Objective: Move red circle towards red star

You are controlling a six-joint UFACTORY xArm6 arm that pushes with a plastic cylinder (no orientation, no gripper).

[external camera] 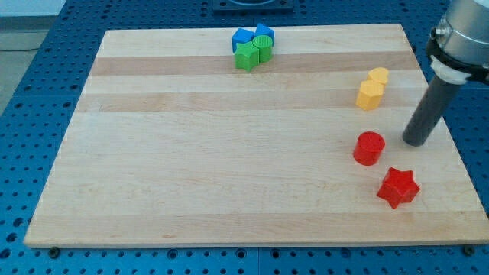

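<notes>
In the camera view, my tip (416, 142) holds nothing; it is a bare rod resting on the board (229, 176), just right of the red circle (369, 147) and slightly above it. The red star (398, 187) sits close, below-right of the circle. A push from here would drive the circle leftward, away from the star. Repositioning carelessly, I could also nudge the nearby yellow blocks (372, 88).

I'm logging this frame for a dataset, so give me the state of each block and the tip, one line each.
red circle: flat on board, untouched, apart from the star
red star: flat, below-right of the circle
my tip: on board, right of the circle, a gap between
yellow blocks: two, touching
blue and green blocks: clustered at the view's top
</notes>
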